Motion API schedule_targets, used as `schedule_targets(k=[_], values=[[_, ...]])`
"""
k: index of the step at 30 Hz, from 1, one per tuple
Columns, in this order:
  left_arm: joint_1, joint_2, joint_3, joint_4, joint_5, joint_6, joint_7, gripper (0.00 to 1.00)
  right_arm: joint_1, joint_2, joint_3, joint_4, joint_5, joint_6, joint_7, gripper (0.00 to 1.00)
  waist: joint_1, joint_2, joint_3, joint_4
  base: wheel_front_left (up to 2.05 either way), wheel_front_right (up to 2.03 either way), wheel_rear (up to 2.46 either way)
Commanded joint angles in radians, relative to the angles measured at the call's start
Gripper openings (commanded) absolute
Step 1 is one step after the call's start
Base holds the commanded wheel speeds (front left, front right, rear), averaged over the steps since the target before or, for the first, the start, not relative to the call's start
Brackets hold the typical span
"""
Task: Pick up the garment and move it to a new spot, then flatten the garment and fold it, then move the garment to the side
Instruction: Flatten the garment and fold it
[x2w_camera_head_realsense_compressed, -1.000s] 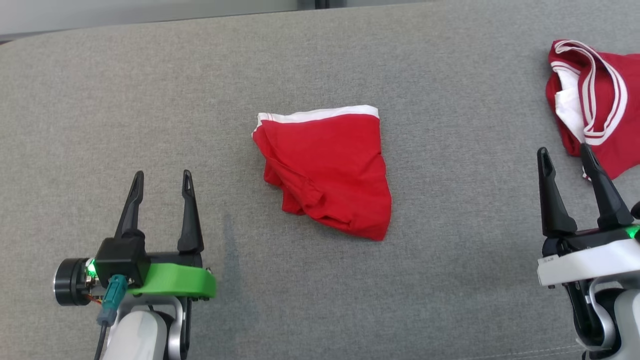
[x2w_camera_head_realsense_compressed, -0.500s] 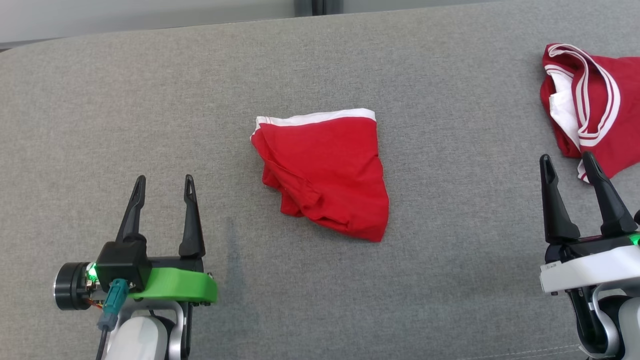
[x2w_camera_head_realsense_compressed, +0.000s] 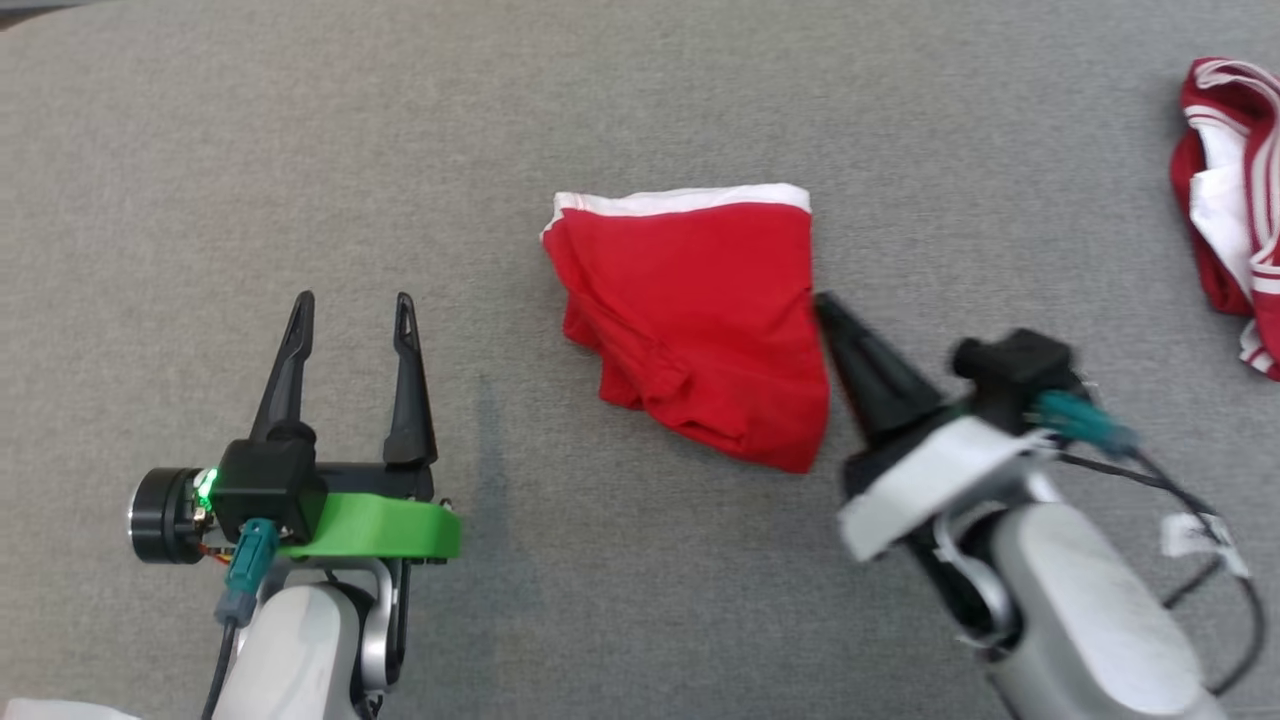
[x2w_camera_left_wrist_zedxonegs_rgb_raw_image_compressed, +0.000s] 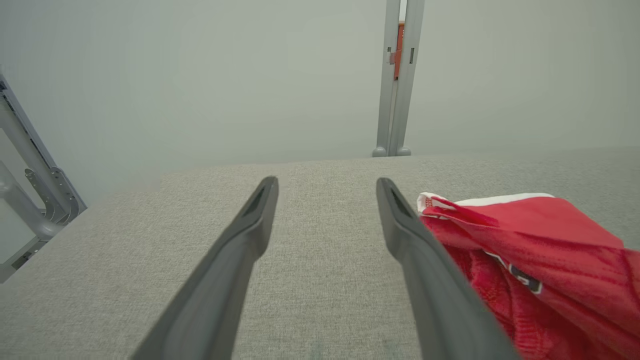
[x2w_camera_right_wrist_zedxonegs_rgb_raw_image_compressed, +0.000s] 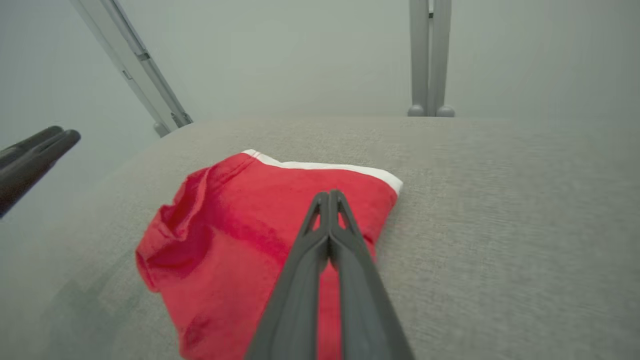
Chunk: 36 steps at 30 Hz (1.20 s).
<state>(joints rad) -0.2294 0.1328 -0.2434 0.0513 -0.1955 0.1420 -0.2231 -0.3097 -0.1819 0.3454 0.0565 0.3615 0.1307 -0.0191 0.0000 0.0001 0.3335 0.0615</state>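
The garment (x2w_camera_head_realsense_compressed: 700, 310) is a red piece with a white band along its far edge, lying folded in the middle of the grey cushioned surface (x2w_camera_head_realsense_compressed: 300, 150). My right gripper (x2w_camera_head_realsense_compressed: 822, 302) is shut, its tips at the garment's right edge. In the right wrist view the closed fingers (x2w_camera_right_wrist_zedxonegs_rgb_raw_image_compressed: 330, 194) lie over the red cloth (x2w_camera_right_wrist_zedxonegs_rgb_raw_image_compressed: 235, 225), and no cloth shows pinched between them. My left gripper (x2w_camera_head_realsense_compressed: 350, 300) stands open to the left of the garment, holding nothing. In the left wrist view the garment (x2w_camera_left_wrist_zedxonegs_rgb_raw_image_compressed: 540, 240) lies just right of the open gripper (x2w_camera_left_wrist_zedxonegs_rgb_raw_image_compressed: 325, 182).
A second red garment with white stripes (x2w_camera_head_realsense_compressed: 1230, 200) lies crumpled at the far right. Grey metal posts (x2w_camera_right_wrist_zedxonegs_rgb_raw_image_compressed: 430, 60) and a slanted frame (x2w_camera_right_wrist_zedxonegs_rgb_raw_image_compressed: 130, 65) stand beyond the surface's far edge. My left gripper (x2w_camera_right_wrist_zedxonegs_rgb_raw_image_compressed: 65, 135) shows at the right wrist view's left edge.
My right arm has swung left from beside the striped garment to the folded garment's right edge, and its fingers have shut. The head camera has shifted. The left gripper keeps its pose.
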Motion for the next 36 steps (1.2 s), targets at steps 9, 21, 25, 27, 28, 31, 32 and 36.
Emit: schedule_targets(k=[9, 21, 25, 27, 28, 31, 32, 36], values=[[-0.039, -0.022, -0.008, 0.045, -0.015, -0.003, -0.032, 1.00, -0.185, 0.037, 0.270, 0.225, 0.057, 0.000, -0.038, 0.00, 0.0000, -0.0001, 0.034, 0.081, 0.00, 0.00, 0.00], [0.001, -0.018, 0.000, 0.076, -0.019, 0.005, -0.041, 1.00, -0.211, 0.012, 0.395, 0.287, 0.107, 0.000, -0.146, 0.00, 0.0000, -0.0001, -0.027, 0.065, 0.00, 0.00, 0.00], [0.024, 0.000, 0.010, 0.075, -0.020, 0.010, -0.042, 1.00, -0.170, -0.008, 0.315, 0.219, 0.130, 0.000, -0.192, 0.43, 0.0000, -0.0001, -0.060, 0.034, 0.00, 0.00, 0.00], [0.037, 0.007, 0.013, 0.073, -0.022, 0.014, -0.039, 1.00, -0.138, -0.017, 0.246, 0.194, 0.134, 0.000, -0.199, 1.00, 0.0000, -0.0001, -0.077, 0.017, 0.00, 0.00, 0.00], [0.042, 0.011, 0.015, 0.071, -0.021, 0.016, -0.035, 1.00, -0.127, -0.022, 0.209, 0.176, 0.125, 0.000, -0.207, 1.00, 0.0000, -0.0001, -0.083, 0.011, 0.00, 0.00, 0.00], [0.064, 0.026, 0.025, 0.065, -0.025, 0.021, -0.026, 1.00, -0.058, -0.033, 0.084, 0.133, 0.097, 0.000, -0.216, 1.00, 0.0000, -0.0001, -0.109, -0.017, 0.00, 0.00, 0.00], [0.072, 0.029, 0.026, 0.063, -0.026, 0.022, -0.024, 1.00, -0.037, -0.035, 0.050, 0.121, 0.093, 0.000, -0.219, 1.00, 0.0000, -0.0001, -0.118, -0.024, 0.00, 0.00, 0.00], [0.108, 0.045, 0.037, 0.054, -0.036, 0.027, -0.009, 1.00, 0.066, -0.037, -0.101, 0.076, 0.053, 0.000, -0.209, 1.00, 0.0000, -0.0001, -0.155, -0.056, 0.00, 0.00, 0.00]])
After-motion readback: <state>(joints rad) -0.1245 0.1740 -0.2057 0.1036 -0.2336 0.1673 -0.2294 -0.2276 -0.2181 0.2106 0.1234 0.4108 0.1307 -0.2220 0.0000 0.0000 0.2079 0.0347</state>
